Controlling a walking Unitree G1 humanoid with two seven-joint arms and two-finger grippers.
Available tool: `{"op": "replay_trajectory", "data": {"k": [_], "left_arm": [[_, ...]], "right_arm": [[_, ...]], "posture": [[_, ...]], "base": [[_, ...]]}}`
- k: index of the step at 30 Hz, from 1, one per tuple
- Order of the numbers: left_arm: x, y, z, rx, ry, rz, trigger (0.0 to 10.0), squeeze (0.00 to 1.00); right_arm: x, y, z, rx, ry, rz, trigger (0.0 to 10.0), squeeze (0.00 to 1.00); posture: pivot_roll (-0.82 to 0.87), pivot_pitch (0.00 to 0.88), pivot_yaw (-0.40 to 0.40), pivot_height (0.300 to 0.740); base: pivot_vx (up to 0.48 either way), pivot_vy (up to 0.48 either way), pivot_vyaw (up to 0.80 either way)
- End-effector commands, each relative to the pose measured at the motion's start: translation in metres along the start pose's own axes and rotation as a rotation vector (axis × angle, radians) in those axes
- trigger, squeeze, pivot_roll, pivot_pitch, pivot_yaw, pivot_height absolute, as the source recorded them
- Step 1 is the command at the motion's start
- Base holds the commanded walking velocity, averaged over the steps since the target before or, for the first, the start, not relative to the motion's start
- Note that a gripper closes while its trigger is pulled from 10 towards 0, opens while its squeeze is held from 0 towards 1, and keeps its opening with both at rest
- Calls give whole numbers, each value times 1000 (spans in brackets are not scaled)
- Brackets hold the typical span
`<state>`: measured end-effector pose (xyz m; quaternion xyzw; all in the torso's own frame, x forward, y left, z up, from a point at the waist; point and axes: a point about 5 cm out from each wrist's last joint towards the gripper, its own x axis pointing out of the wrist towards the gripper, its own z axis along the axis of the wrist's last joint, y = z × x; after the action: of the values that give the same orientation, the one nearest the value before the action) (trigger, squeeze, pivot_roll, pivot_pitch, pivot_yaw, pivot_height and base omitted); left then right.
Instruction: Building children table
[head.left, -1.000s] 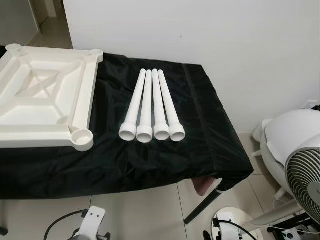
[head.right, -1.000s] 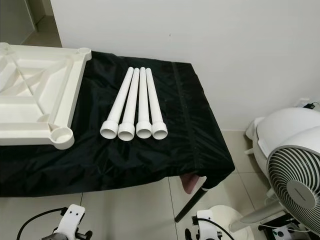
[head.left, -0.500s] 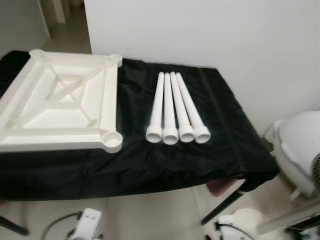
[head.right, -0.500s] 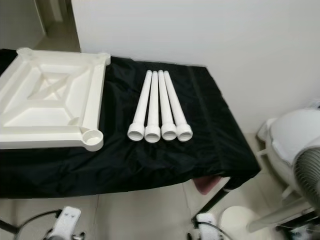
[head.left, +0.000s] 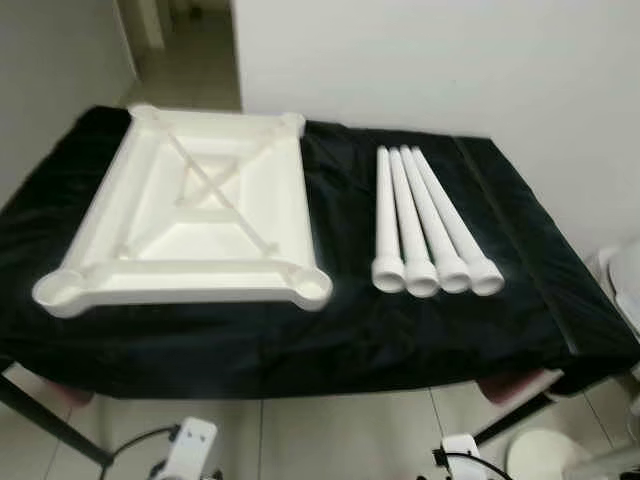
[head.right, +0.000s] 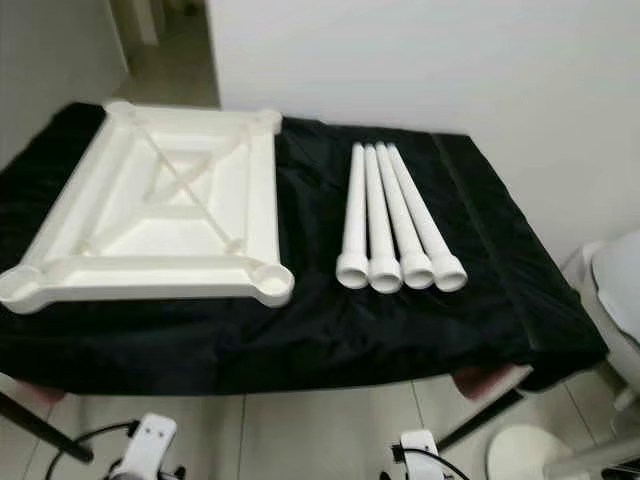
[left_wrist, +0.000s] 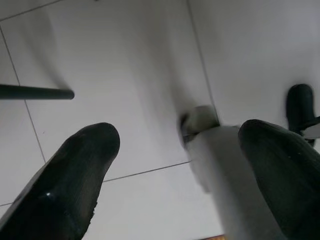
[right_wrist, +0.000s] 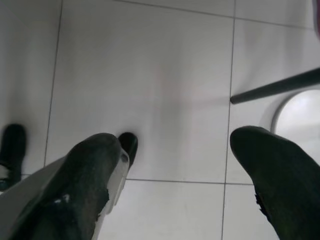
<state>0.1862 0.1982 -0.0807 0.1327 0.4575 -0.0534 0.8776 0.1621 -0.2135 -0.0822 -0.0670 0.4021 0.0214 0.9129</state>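
Note:
A cream plastic tabletop (head.left: 195, 225) lies upside down on the left half of a table covered in black cloth (head.left: 330, 330), its ribbed underside up and a round leg socket (head.left: 311, 288) at each corner. Several white tube legs (head.left: 425, 225) lie side by side to its right, flared ends toward me. Both arms hang below the table edge. My left gripper (left_wrist: 177, 150) is open over the tiled floor. My right gripper (right_wrist: 172, 160) is open too, with nothing between its fingers.
A white wall (head.left: 420, 60) runs behind the table, and a doorway (head.left: 185, 40) opens at the far left. Black table legs (head.left: 50, 425) slant down to the tiled floor. A white fan base (head.left: 545, 455) and housing stand at the right.
The camera has swung left: the tabletop and tube legs have shifted right in the picture and the whole tabletop now shows. The fan has slid almost out of view. Nothing on the table moved.

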Motion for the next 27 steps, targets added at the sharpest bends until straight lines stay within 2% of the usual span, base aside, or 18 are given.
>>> {"op": "replay_trajectory", "data": {"k": [1,8,11,14,16,20,22,24,25,26,27], "left_arm": [[-2,5,-8,18,23,18,10000,0],[-1,3,-5,63,6,-10,10000,0],[-2,-2,-1,116,-51,-114,10000,0],[-3,-1,-2,153,-63,-151,10000,0],[-4,2,-4,178,-60,-148,10000,0],[-5,5,-4,170,-70,-152,10000,0],[-7,1,0,172,-115,-249,10000,0],[-8,-1,1,181,-130,-293,10000,0],[-11,-4,-1,222,-142,-382,10000,0],[-11,-4,-1,222,-142,-382,10000,0],[-13,-5,-2,252,-145,-439,10000,0]], "right_arm": [[0,4,-2,5,9,7,10000,0],[1,4,1,13,-5,0,10000,0],[0,6,5,1,-60,23,10000,0],[-2,6,4,-17,-78,36,10000,0],[-4,4,-1,-31,-66,25,10000,0],[-5,4,-2,-33,-70,25,10000,0],[-6,8,1,-67,-108,73,10000,0],[-6,10,2,-87,-123,97,10000,0],[-7,12,5,-129,-155,142,10000,0],[-7,12,5,-129,-155,142,10000,0],[-8,13,7,-156,-175,171,10000,0]], "posture": [[36,0,-70,740],[28,0,-57,740],[11,0,-30,740],[11,0,-28,740],[9,0,-20,740],[9,0,-16,740],[2,9,-10,740],[2,9,-10,740],[-8,20,-8,740],[-8,20,-8,740],[-8,20,-8,740]], "base": [[0,0,0],[0,0,0],[0,0,0],[0,0,0],[0,0,0],[0,0,0],[0,0,0],[0,0,0],[0,0,0],[0,0,0],[0,0,0]]}}
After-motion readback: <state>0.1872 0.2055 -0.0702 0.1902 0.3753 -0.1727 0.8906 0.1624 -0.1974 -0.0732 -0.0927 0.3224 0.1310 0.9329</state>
